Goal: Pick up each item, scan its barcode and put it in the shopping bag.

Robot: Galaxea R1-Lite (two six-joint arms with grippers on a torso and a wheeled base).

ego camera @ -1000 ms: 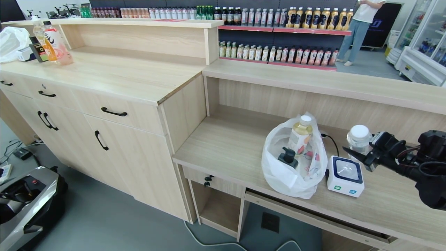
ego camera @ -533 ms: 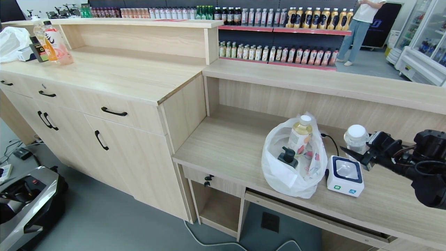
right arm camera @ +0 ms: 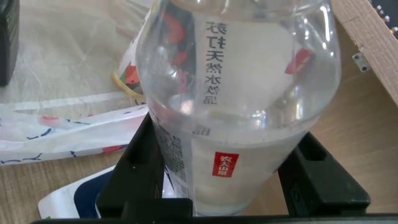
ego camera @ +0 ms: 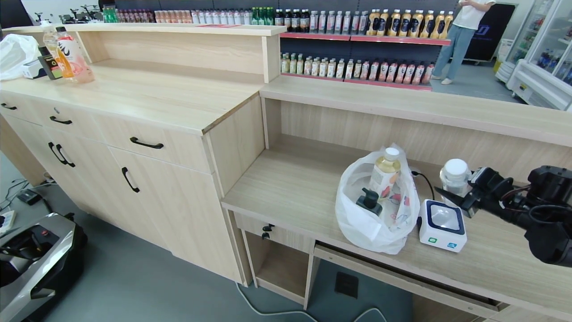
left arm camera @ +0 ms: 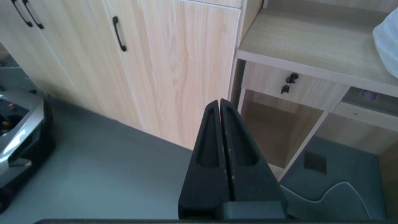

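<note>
my right tool (ego camera: 452, 191) grips a clear bottle (ego camera: 454, 175) with a white cap and a see-through label carrying a small red patch, its fingers clamped on either side of the lower body. the bottle hangs upright above the far edge of the white scanner (ego camera: 442, 226), whose window is rimmed in dark blue. the scanner sits on the pale wood surface (ego camera: 295, 188). just beside it stands the white shopping bag (ego camera: 366, 223), open, holding a yellowish drink bottle (ego camera: 385, 172) and a black pump top (ego camera: 369, 201). the bag's wall rises between the held bottle and the bag's mouth. my left tool (left arm camera: 222, 140), fingers pressed together, hangs over the grey floor (left arm camera: 112, 168) by the cabinet (left arm camera: 180, 56).
</note>
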